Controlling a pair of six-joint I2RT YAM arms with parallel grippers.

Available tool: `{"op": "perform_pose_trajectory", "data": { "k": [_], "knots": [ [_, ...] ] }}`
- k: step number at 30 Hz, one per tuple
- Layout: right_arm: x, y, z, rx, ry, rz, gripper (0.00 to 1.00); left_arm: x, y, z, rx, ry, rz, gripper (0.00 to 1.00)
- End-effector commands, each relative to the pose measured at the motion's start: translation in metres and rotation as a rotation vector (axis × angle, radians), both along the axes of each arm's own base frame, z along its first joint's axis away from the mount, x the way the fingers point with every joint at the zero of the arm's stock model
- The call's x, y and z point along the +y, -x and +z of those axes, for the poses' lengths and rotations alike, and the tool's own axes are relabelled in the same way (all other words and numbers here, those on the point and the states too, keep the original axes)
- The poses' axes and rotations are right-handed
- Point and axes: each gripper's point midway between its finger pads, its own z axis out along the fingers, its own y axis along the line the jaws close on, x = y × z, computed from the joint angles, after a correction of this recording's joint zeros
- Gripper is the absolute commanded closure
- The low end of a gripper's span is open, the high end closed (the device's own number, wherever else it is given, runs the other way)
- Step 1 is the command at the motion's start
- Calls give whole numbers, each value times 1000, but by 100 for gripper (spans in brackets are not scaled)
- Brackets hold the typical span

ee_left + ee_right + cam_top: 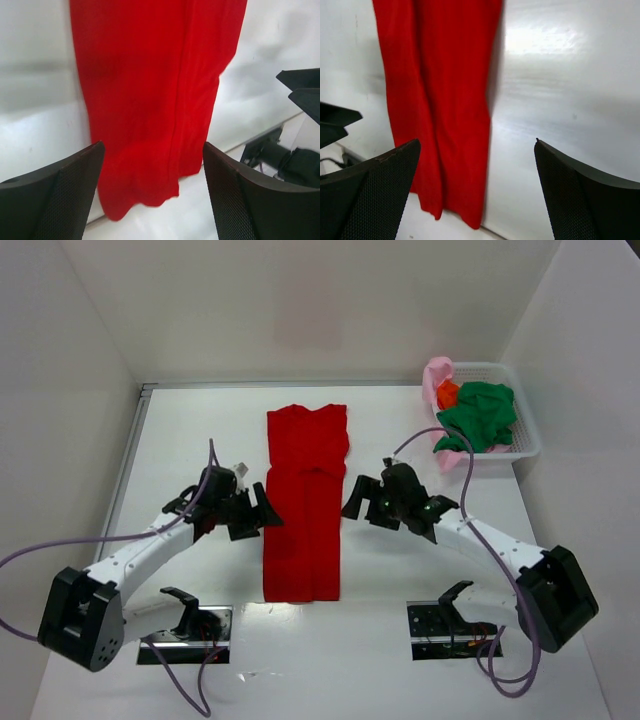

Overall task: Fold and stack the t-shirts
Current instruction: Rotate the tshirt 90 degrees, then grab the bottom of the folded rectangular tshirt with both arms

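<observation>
A bright red t-shirt [305, 500] lies flat in the middle of the table, folded lengthwise into a long narrow strip. My left gripper [258, 512] hovers at its left edge, open and holding nothing. On the opposite side my right gripper [357, 500] stands open and empty too. The left wrist view shows the red t-shirt [150, 90] between the spread fingers of the left gripper [152, 146]. In the right wrist view the red t-shirt [440, 90] sits left of centre, with the right gripper [477, 143] wide apart over it and bare table.
A white lattice basket [527, 435] stands at the back right with a dark green t-shirt [482, 415], a pale pink one [437, 373] and an orange one [447, 393] bunched in it. Black mounts [185, 618] [450, 615] sit at the near edge. Walls enclose the table.
</observation>
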Motion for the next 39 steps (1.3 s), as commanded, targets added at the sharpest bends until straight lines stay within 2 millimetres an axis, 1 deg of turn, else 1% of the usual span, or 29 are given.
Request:
{"op": "perform_pose_trajectory", "data": {
  "k": [1, 2, 4, 5, 6, 7, 8, 9, 11, 12, 13, 14, 15, 17, 19, 21, 23, 24, 25, 28, 30, 31, 32, 33, 34, 35, 36, 38, 39],
  "knots": [
    [13, 22, 10, 5, -75, 10, 0, -7, 18, 8, 6, 69, 4, 13],
    [13, 29, 1, 25, -70, 16, 0, -5, 20, 6, 8, 67, 20, 13],
    [23, 39, 3, 32, -94, 37, 0, -1, 27, 1, 19, 61, 33, 13],
    [25, 46, 0, 36, -91, 55, 2, -2, 33, -2, 35, 61, 32, 13],
    [29, 50, 1, 50, -103, 57, 2, -2, 32, 0, 32, 70, 39, 13],
    [37, 60, -2, 65, -100, 89, 2, 1, 37, -4, 49, 65, 57, 13],
    [40, 64, -2, 61, -95, 103, 2, 3, 39, -6, 66, 56, 70, 13],
    [42, 67, -6, 73, -85, 102, 2, 3, 42, -5, 60, 47, 68, 13],
    [47, 83, -20, 116, -53, 128, 2, 13, 46, -13, 90, 1, 104, 13],
    [46, 86, -25, 123, -31, 132, 2, 13, 47, -10, 86, -13, 95, 13],
    [49, 89, -24, 129, -36, 135, 2, 15, 52, -13, 106, -23, 95, 13],
    [47, 96, -35, 154, -10, 147, 2, 13, 52, -10, 101, -27, 79, 13],
    [48, 95, -36, 153, -11, 147, 3, 13, 52, -10, 101, -27, 79, 13],
    [50, 100, -42, 177, 2, 163, 7, 13, 60, -18, 122, -57, 63, 15],
    [53, 107, -45, 189, 7, 188, 8, 9, 65, -23, 152, -61, 56, 15],
    [52, 108, -48, 197, 15, 187, 13, 10, 65, -27, 158, -86, 65, 15],
    [49, 118, -57, 224, 30, 215, 17, 7, 63, -32, 164, -91, 56, 15],
    [51, 116, -57, 220, 26, 216, 22, 8, 63, -35, 171, -103, 61, 15],
    [50, 119, -60, 229, 23, 222, 24, 5, 63, -39, 180, -110, 49, 15],
    [51, 122, -62, 235, 31, 231, 34, -3, 63, -38, 182, -115, 17, 15],
    [54, 119, -61, 230, 25, 231, 35, -3, 64, -42, 184, -136, 13, 16],
    [54, 119, -61, 230, 25, 231, 35, -3, 60, -40, 175, -144, 21, 16],
    [57, 114, -56, 213, 25, 221, 35, -5, 57, -36, 165, -138, 21, 16],
    [54, 106, -55, 189, 49, 192, 35, -5, 51, -32, 143, -140, 31, 19],
    [55, 101, -46, 159, 40, 179, 37, -7, 43, -22, 119, -137, 39, 20],
    [57, 95, -37, 135, 34, 168, 38, -8, 39, -18, 102, -137, 46, 22],
    [55, 92, -38, 121, 46, 152, 41, -8, 34, -14, 84, -140, 55, 24],
    [62, 86, -25, 88, 18, 160, 42, -9, 25, -7, 55, -147, 62, 25],
    [62, 88, -30, 106, 26, 166, 42, -9, 25, -9, 62, -152, 62, 25]
  ]
}}
